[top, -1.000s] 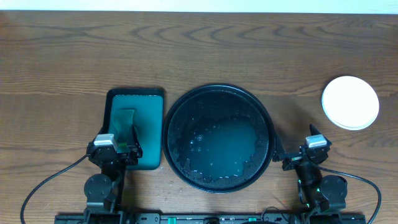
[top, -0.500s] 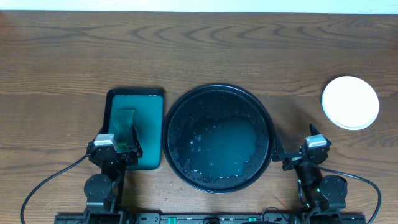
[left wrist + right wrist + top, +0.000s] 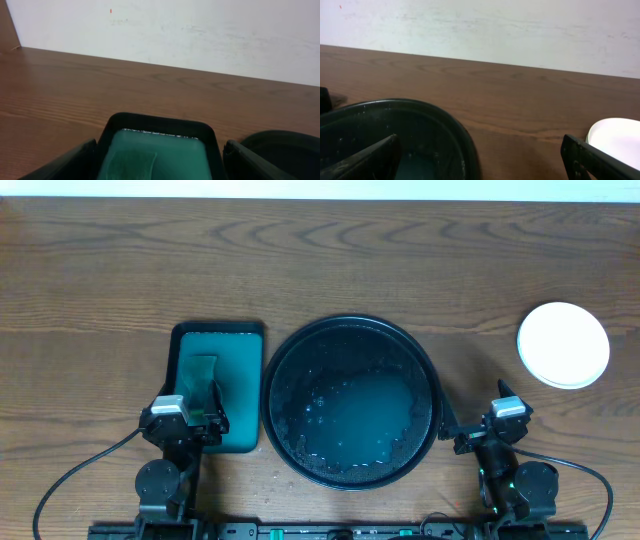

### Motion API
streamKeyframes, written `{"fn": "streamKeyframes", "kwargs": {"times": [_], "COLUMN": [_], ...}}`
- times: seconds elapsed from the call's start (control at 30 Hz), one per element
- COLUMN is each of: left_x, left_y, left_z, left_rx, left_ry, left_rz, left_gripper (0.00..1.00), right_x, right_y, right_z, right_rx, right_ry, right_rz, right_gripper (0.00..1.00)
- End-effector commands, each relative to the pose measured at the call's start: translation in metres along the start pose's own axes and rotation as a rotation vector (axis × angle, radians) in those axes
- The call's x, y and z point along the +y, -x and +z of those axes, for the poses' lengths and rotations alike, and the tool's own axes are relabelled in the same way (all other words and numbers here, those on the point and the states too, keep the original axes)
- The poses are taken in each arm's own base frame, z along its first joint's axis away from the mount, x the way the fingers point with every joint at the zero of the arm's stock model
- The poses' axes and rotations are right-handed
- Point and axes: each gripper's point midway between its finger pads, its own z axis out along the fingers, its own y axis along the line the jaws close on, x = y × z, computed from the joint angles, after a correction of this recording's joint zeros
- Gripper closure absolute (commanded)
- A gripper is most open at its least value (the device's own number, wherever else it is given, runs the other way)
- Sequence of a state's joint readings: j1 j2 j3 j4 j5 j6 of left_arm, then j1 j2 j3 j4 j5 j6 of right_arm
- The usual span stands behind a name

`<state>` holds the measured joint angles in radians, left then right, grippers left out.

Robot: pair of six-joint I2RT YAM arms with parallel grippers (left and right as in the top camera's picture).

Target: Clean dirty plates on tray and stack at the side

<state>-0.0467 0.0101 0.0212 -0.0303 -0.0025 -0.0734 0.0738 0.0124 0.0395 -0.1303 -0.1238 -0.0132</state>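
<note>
The large round black tray [image 3: 432, 385] sits at the table's middle front, wet and with no plates on it; its rim shows in the right wrist view [image 3: 465, 145] and at the left wrist view's lower right [image 3: 280, 142]. A white stack of plates [image 3: 563, 344] rests on the bare wood at the right, also at the right wrist view's right edge [image 3: 615, 137]. My left gripper [image 3: 197, 420] is open and empty over the near end of the teal tray. My right gripper [image 3: 478, 428] is open and empty, straddling the black tray's right rim and bare wood.
A small rectangular teal-green tray [image 3: 240, 340] with a green sponge [image 3: 201, 372] lies left of the black tray; it shows in the left wrist view [image 3: 165, 150] with the sponge [image 3: 129, 164]. A white wall stands behind the table's far edge.
</note>
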Motion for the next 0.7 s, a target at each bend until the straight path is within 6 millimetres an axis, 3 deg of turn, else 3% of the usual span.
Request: {"fn": "streamKeyframes", "kwargs": {"times": [0.0, 0.67], "left_x": [0.0045, 0.0045], "left_y": [-0.0172, -0.0172], "left_z": [0.0008, 0.0008], "left_rx": [0.053, 0.053], "left_ry": [0.017, 0.017], "left_rz": [0.016, 0.016], "left_gripper": [0.2, 0.2], "right_x": [-0.0005, -0.0005], "right_y": [-0.0004, -0.0004], "right_z": [0.0, 0.0], "right_rx": [-0.005, -0.005], "right_ry": [0.0, 0.0], "right_rz": [-0.018, -0.018], "right_gripper": [0.01, 0.01]}}
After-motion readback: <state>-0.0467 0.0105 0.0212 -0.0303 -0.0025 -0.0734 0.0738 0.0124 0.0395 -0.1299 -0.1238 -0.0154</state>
